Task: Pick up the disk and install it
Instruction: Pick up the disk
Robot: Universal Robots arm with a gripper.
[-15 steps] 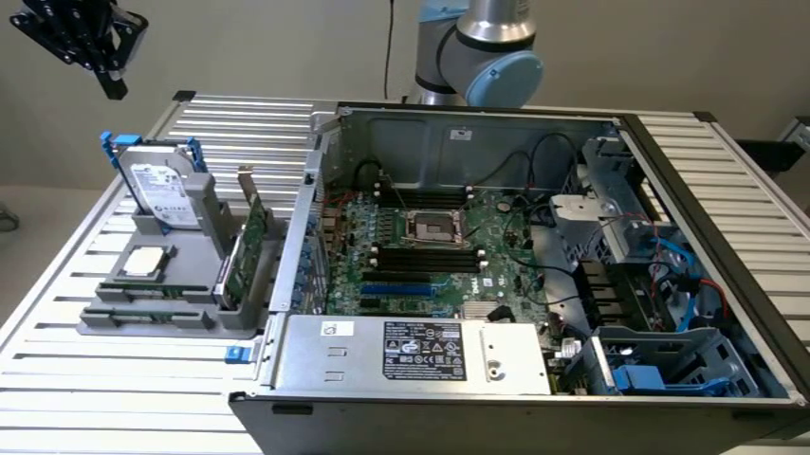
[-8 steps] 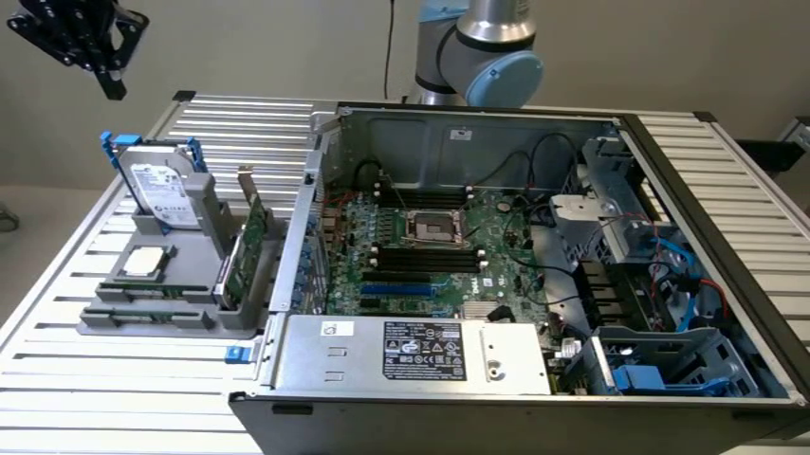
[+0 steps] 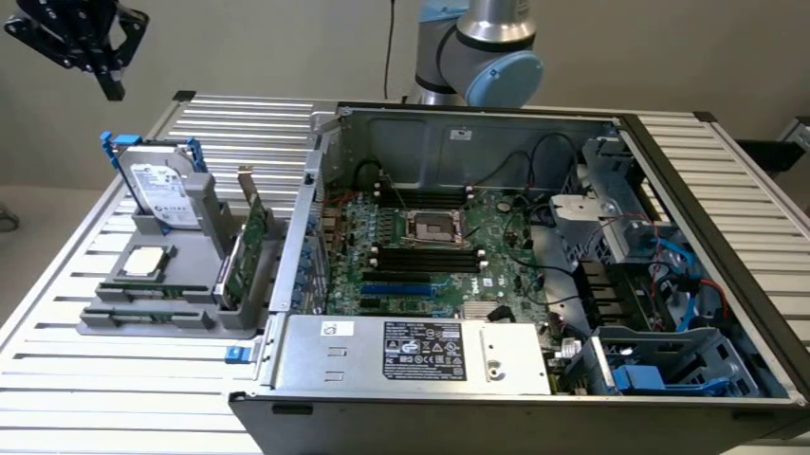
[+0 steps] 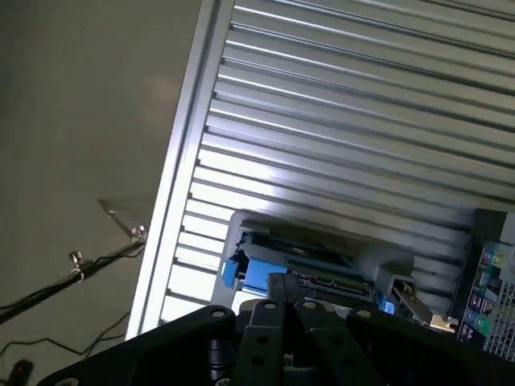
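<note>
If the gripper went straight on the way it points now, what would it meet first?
Probably the disk, its blue carrier edge standing up in the grey holder: the wrist view shows it right ahead of the gripper. Exact depth is unclear.

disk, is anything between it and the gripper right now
Nothing visible does. The gripper hangs in open air above the disk, a little toward the exterior view's left. The disk stands upright in the grey holder, its top edge bare and uncovered.
</note>
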